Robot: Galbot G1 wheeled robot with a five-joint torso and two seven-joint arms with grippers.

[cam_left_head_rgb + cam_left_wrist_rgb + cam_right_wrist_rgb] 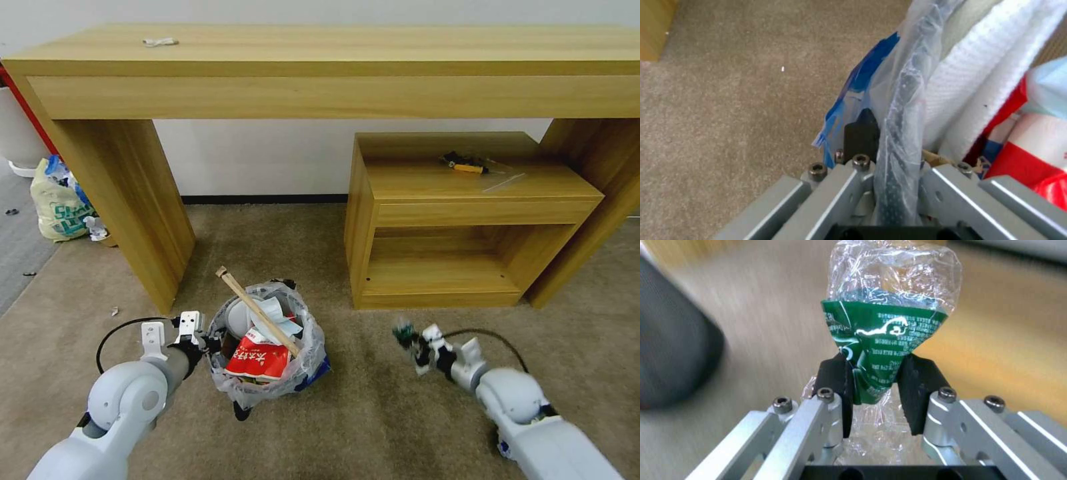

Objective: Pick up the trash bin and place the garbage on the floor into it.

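The bin (267, 347) is low in the middle of the head view, a bit to the left, above the beige floor (373, 413). It has a clear bag (308, 347) in it and is full of trash: a red wrapper (259, 360), white paper (275, 319) and a long stick (257, 311) that pokes up and out to the upper left. The left gripper (208, 343) is at the bin's left rim, and its arm comes in from the lower left corner. In the left wrist view the left gripper (882, 156) is clamped on the bin's rim (902, 100), with the clear bag (889, 66) caught in the pinch too; one black finger (861, 133) is outside the rim and the other is hidden inside. A white slipper (978, 80) and red trash (1031, 156) sit just inside the bin there. The right gripper (408, 339) is in the lower right of the head view, well apart from the bin, and it holds a crushed bottle (403, 333) up off the floor. In the right wrist view the right gripper (876, 386) squeezes the bottle (889, 306) by its green label (880, 340), one black pad on each side. A big desk (333, 60) fills the top of the head view. A small shelf (467, 193) stands under it at the right. A pale yellow bag (57, 203) leans at the left edge.
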